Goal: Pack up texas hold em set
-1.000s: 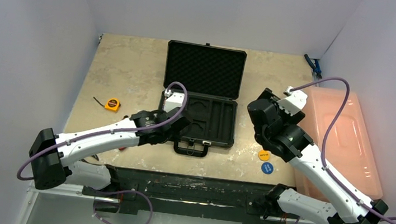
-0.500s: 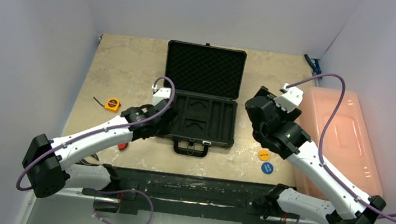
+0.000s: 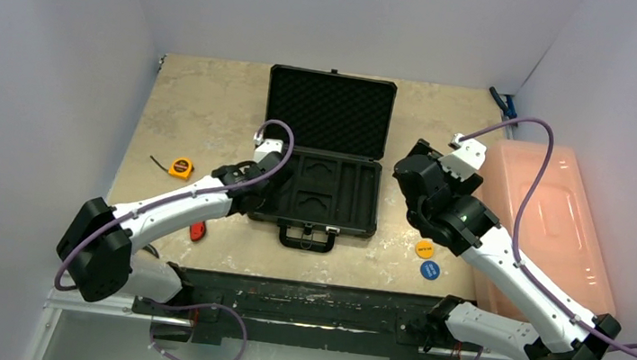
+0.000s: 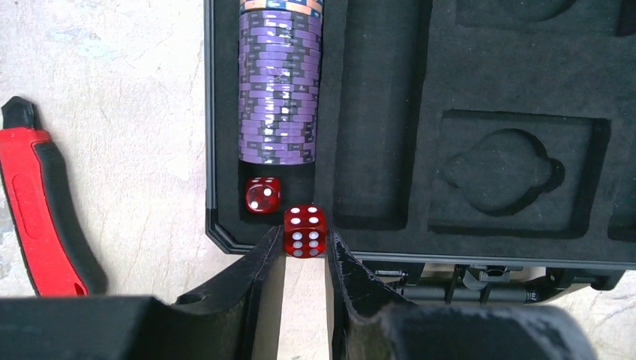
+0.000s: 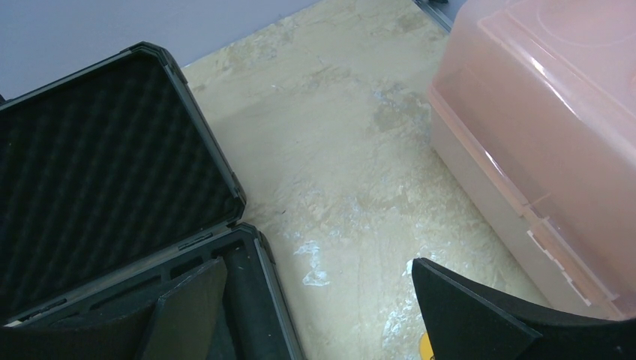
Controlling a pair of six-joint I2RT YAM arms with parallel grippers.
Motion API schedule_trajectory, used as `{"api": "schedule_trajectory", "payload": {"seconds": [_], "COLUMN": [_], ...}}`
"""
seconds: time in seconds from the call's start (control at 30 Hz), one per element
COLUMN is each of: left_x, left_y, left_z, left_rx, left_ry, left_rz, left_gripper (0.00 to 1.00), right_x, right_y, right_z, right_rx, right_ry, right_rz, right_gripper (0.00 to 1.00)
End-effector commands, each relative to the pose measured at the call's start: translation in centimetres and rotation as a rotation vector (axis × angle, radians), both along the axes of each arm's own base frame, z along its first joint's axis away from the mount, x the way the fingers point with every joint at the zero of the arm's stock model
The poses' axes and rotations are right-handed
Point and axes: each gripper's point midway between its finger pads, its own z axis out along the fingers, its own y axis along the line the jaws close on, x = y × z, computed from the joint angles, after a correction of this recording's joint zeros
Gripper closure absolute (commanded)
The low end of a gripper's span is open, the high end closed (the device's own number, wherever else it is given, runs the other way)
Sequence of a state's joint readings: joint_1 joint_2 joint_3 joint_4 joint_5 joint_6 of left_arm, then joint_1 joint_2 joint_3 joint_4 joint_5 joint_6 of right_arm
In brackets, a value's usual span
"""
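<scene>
Across the whole overhead view, a mottled beige table (image 3: 206, 104). Along its right edge, a translucent pink bin (image 3: 555, 216). At centre, the black briefcase (image 3: 330, 113), lying open, with the foam lid toward the top of the frame, the moulded tray toward the bottom and the handle lowest. Just right of the case, the right gripper (image 5: 319, 307), spread fully wide, nothing between the fingers. At the tray's lower-left corner, the left gripper (image 4: 304, 251), narrowed to a pinch on a red die (image 4: 304, 231). Left of the case in the wrist view, a red-handled knife (image 4: 45, 202) flat on the table. In the tray's leftmost slot, a purple chip stack (image 4: 280, 90) lying on its side. Left of centre overhead, a yellow tape measure (image 3: 180, 167). Lower right of the case, a yellow disc (image 3: 424, 247) and a blue disc (image 3: 430, 270), just beside each other. Below the chip stack in the same slot, a second red die (image 4: 263, 195). The pinched red die at the case's near rim — touching it or not, cannot tell.
</scene>
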State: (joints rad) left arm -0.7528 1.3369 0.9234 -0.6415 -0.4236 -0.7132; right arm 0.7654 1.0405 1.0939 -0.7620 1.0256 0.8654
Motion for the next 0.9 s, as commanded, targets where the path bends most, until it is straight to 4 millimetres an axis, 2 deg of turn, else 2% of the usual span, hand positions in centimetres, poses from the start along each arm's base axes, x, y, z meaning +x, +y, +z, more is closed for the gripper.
{"api": "schedule_trajectory", "payload": {"seconds": [0.0, 0.33, 0.87], "left_x": [1.1, 1.1, 1.1], "left_y": [-0.7, 0.3, 0.0], "left_z": [-0.3, -1.7, -3.0], "left_rx": [-0.028, -0.003, 0.000], "left_ry": [-0.014, 0.015, 0.057], "left_rz": [-0.011, 0.014, 0.009], "left_gripper": [1.00, 1.00, 1.00], "right_x": [0.1, 0.0, 0.0], "right_y": [-0.1, -0.1, 0.2], "right_z": [1.6, 1.5, 1.7], "right_rx": [0.034, 0.033, 0.058], "right_ry": [-0.037, -0.034, -0.039], "right_rz": [-0.006, -0.003, 0.006], "right_gripper": [0.01, 0.01, 0.01]}}
